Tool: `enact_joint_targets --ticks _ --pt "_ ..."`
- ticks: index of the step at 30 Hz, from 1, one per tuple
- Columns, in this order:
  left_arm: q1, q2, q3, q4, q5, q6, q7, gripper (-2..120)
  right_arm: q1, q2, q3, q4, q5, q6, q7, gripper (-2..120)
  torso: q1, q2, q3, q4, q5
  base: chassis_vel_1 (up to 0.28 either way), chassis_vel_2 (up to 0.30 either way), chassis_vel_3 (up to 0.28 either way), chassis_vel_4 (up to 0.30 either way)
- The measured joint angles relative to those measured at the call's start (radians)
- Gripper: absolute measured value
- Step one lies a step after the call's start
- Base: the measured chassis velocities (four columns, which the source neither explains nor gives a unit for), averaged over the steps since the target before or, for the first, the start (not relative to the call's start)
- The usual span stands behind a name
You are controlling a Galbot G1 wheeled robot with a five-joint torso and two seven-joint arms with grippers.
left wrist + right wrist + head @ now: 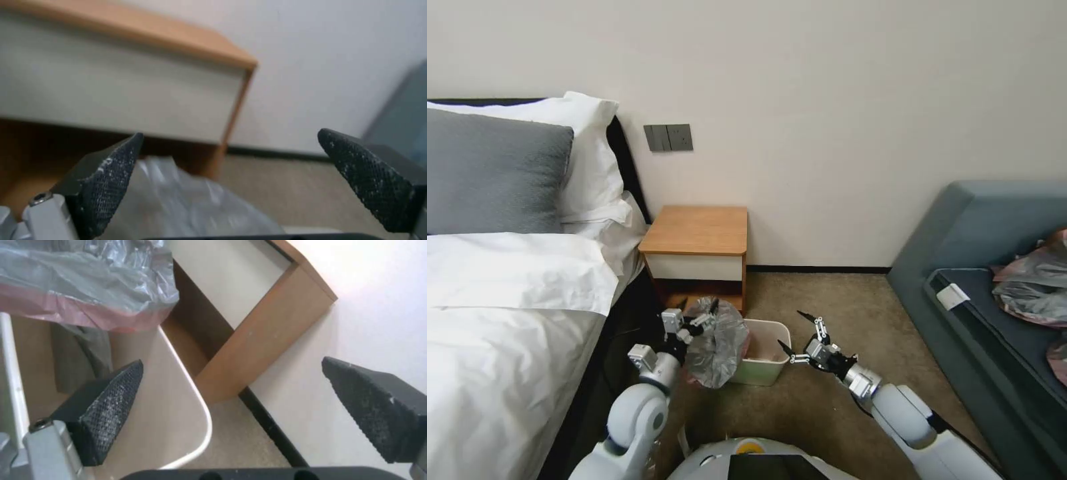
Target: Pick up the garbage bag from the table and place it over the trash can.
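The garbage bag (717, 343), grey with a pink tint, lies bunched over the left part of the cream trash can (764, 363) on the carpet, in front of the wooden table (697, 233). My left gripper (698, 308) hovers just over the bag's top, open; the left wrist view shows its fingers (106, 180) wide apart above the bag (186, 206). My right gripper (794, 331) is open at the can's right rim. In the right wrist view one finger (111, 400) is over the can's inside (151, 386) and the other is outside it, with the bag (89, 283) beyond.
A bed (507, 320) with white sheets stands close on the left. On the right a blue-grey sofa (994, 267) carries a heap of plastic bags (1034, 280). Open carpet (840, 300) lies between the trash can and the sofa. The wall is right behind the table.
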Motion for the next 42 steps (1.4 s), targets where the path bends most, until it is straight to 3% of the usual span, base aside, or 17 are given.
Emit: enact_joint_targets --ticks 6,11,14,18,25,39,42 --pt "0.05 0.006 -0.009 -0.016 0.016 0.031 0.002 99 -0.006 0.014 0.0 -0.007 -0.001 0.017 -0.001 100 0.0 0.0 0.0 0.0001 -0.0001 0.0 0.0 0.0 0.0" --pt "0.051 -0.007 -0.006 0.042 0.058 0.023 -0.01 99 -0.016 0.027 0.0 -0.011 -0.002 0.035 -0.002 100 0.0 0.0 0.0 -0.0001 -0.0001 0.0 0.0 0.0 0.0" --pt "0.043 -0.017 0.007 0.081 0.092 0.013 -0.056 100 -0.023 0.031 0.0 -0.011 -0.003 0.04 -0.002 100 0.0 0.0 0.0 0.0 -0.0002 0.0 0.0 0.0 0.0" --pt "0.026 -0.031 0.025 0.101 0.11 0.067 -0.1 100 -0.03 0.032 0.003 -0.012 -0.003 0.045 -0.001 100 0.0 0.0 0.0 -0.0001 -0.0001 0.0 0.0 0.0 0.0" --pt "-0.019 -0.063 0.032 0.096 -0.032 0.214 -0.119 99 -0.039 0.042 0.005 -0.013 -0.005 0.051 -0.001 100 0.0 0.0 0.0 -0.0001 0.0 0.0 0.0 0.0 0.0" --pt "-0.054 -0.082 -0.01 0.104 -0.134 0.285 -0.202 100 -0.052 0.055 0.005 -0.021 -0.011 0.062 -0.001 100 0.0 0.0 0.0 0.0 0.0 0.0 0.0 0.0 0.0" --pt "-0.088 -0.091 -0.021 0.126 -0.128 0.333 -0.231 99 -0.057 0.061 0.005 -0.021 -0.014 0.065 -0.001 100 0.0 0.0 0.0 -0.0001 -0.0001 0.0 0.0 0.0 0.0"
